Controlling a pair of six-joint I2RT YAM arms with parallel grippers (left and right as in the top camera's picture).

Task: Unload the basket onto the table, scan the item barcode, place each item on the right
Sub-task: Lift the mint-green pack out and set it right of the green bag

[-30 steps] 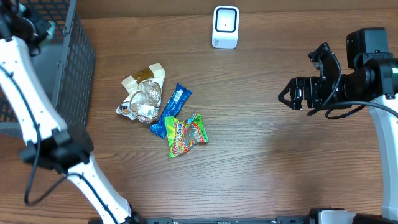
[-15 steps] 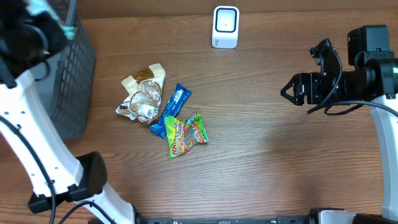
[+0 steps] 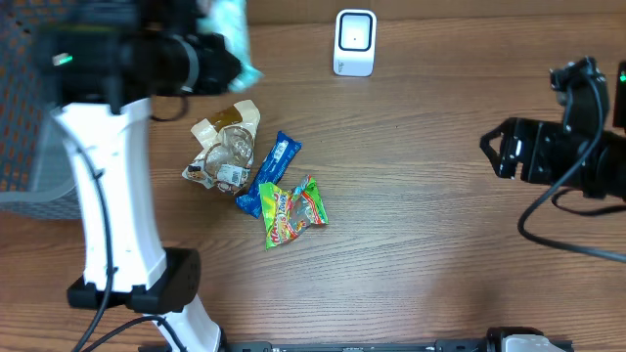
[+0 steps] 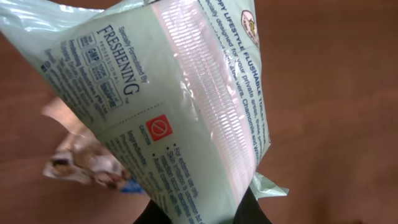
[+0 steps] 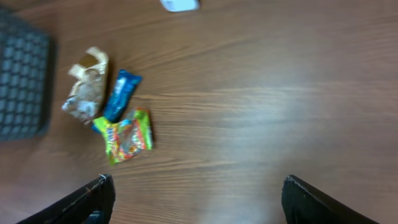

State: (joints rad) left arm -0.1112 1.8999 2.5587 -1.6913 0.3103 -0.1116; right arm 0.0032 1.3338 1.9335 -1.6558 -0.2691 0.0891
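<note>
Left end effector [image 4: 198, 213] clamped on pale green wipes pack [image 4: 186, 106]; right end effector [image 5: 200, 202] jaws apart, empty, above counter [image 5: 261, 93].

packet [image 4: 186, 106]: was pale mint green, with dark blue print, a small red square mark and a whitish ribbed seam
scanner [image 3: 354, 42]: was white with a grey face
worktop [image 3: 421, 244]: was brown, streaked with wood grain
basket [image 5: 22, 81]: was dark grey mesh
wrapper [image 3: 269, 171]: was bright blue with white marks
sweet bag [image 3: 291, 211]: was green, patched red and yellow
crumpled bag [image 3: 225, 152]: was clear, tan and white
fingers [image 5: 87, 199]: were black
</note>
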